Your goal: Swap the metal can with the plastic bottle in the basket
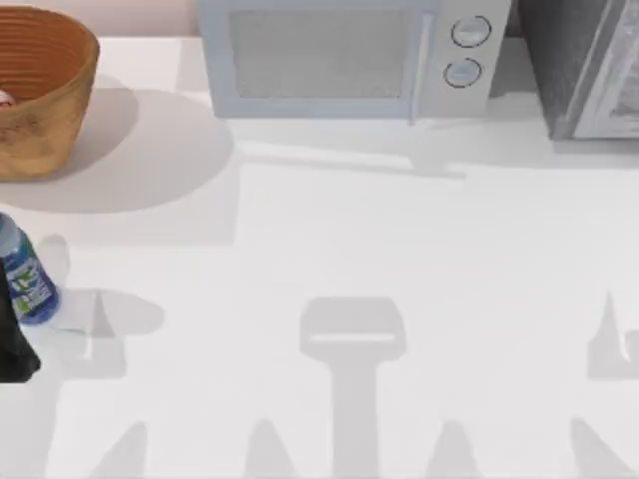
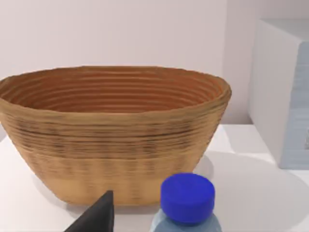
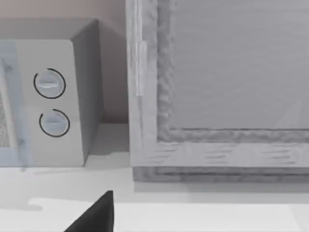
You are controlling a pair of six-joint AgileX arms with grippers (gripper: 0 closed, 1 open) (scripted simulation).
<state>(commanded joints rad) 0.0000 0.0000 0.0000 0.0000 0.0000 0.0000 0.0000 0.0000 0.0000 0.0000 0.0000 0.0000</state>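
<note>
Left tool (image 1: 15, 349): low at the tabletop's (image 1: 399, 239) left edge, dark tip just beside the bottle; grip state cannot be told.
Bottle: one clear-blue plastic bottle with blue cap (image 1: 24, 277), standing on the tabletop near the basket, outside it.
Basket: one round orange-brown wicker basket (image 1: 45, 100), far left corner.
Can: a white-red sliver (image 1: 5, 98) inside the basket.
Right tool (image 3: 94, 217): facing one grey framed cabinet.

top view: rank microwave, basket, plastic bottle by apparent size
1. microwave, largest
2. basket, though the frame's left edge cuts it
3. plastic bottle, smallest, at the left edge beside the left gripper
</note>
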